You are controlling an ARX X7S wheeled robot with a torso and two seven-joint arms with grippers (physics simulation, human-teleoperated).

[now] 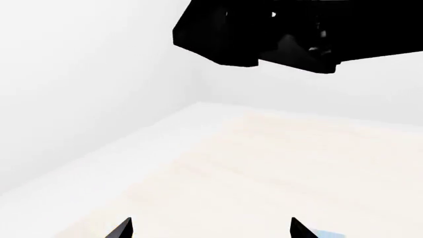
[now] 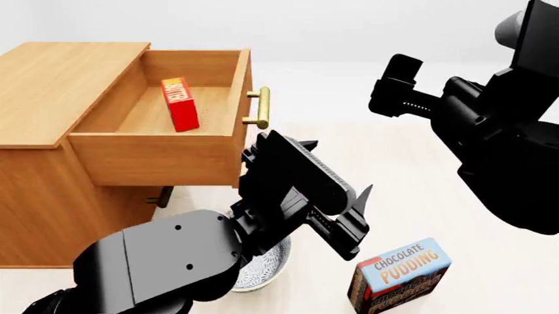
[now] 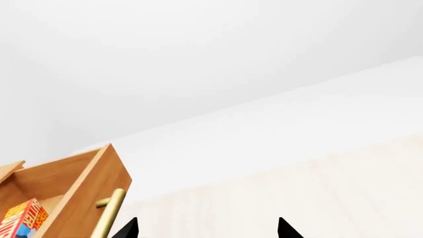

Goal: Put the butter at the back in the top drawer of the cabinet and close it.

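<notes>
The butter (image 2: 179, 103) stands inside the open top drawer (image 2: 157, 154) of the cabinet (image 2: 52, 85), in the upper left of the head view, so closing is what remains. The left gripper (image 2: 345, 212), at frame centre, has its fingers spread and holds nothing; the right gripper (image 2: 393, 85), at upper right, also grips nothing, its fingers apart in its wrist view. To close well, I judge a flat push beside the brass handle (image 2: 259, 108), straight inward, keeps the carton upright.
</notes>
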